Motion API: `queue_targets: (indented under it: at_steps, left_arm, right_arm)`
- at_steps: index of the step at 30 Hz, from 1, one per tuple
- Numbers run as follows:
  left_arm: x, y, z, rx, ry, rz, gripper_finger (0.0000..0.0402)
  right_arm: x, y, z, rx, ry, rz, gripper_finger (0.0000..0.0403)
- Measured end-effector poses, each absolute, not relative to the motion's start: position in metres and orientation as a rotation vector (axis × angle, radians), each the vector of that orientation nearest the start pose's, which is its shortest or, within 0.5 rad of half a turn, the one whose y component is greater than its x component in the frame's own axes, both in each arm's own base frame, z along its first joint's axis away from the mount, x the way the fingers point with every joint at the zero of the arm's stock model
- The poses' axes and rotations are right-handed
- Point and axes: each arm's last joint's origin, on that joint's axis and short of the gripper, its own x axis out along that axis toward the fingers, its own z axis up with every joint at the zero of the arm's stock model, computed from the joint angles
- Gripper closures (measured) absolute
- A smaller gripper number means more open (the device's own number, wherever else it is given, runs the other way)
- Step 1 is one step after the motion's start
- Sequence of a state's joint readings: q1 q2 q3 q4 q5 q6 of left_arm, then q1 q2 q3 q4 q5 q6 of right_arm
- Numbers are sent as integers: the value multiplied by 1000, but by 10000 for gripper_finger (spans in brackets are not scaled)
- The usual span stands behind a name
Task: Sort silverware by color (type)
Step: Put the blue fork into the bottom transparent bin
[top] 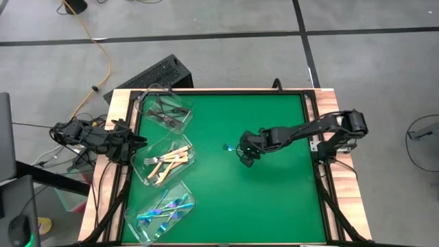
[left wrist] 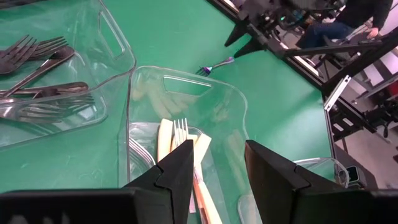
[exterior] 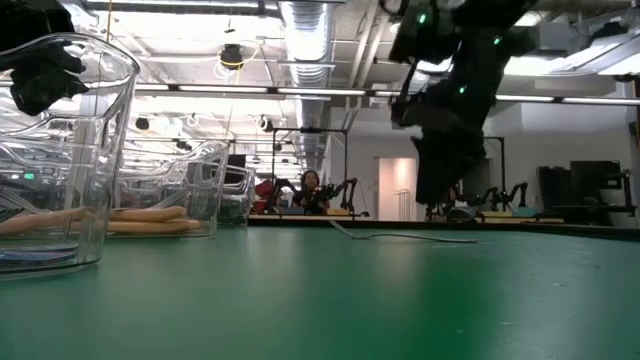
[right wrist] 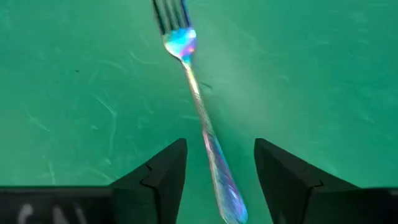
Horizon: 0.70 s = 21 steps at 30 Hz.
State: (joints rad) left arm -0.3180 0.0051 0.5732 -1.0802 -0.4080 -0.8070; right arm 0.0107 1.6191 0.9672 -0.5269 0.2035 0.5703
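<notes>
**Fork on the mat, open fingers over its handle**

Fingers of the right gripper (right wrist: 216,165) stand apart, one on each side of the handle of an iridescent blue-purple fork (right wrist: 200,115), and nothing is clamped between them. The fork lies flat on the green mat (top: 274,199), alone near the mat's middle, its tines pointing away from the gripper toward the tubs.

Handling, as a judgement: the fork looks thin, light and rigid, so weight should be no trouble, but its polished, glossy handle is likely slippery, and it lies so low on the mat that the fingertips must come right down to the surface to get under its edges. The best hold seems to be across the narrow handle at about mid-length, where the fork would balance rather than tip tines-down; a grip at the very end could let it swing.

Beyond the fork, at the mat's left edge, sit three clear tubs in a row. The far tub (top: 168,110) holds dark silver-grey forks, the middle tub (top: 167,160) those with cream-tan handles, and the near tub (top: 161,211) the other blue-purple ones, where this fork belongs.

The left gripper (left wrist: 216,171) waits with fingers spread above the middle tub.
</notes>
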Motion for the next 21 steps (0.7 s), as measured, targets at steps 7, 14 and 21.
queue_targets:
  at_steps: [7, 14, 21]
  left_arm:
    - [15, 7, 241, -609, 413, 273, 274]
    - [15, 7, 241, -609, 411, 275, 274]
    - [15, 7, 241, -608, 410, 277, 274]
  right_arm:
    - [313, -5, 157, 382, 1123, -416, 171]
    - [324, -12, 163, 323, 1105, -381, 171]
    - [327, -30, 171, 296, 1109, -373, 171]
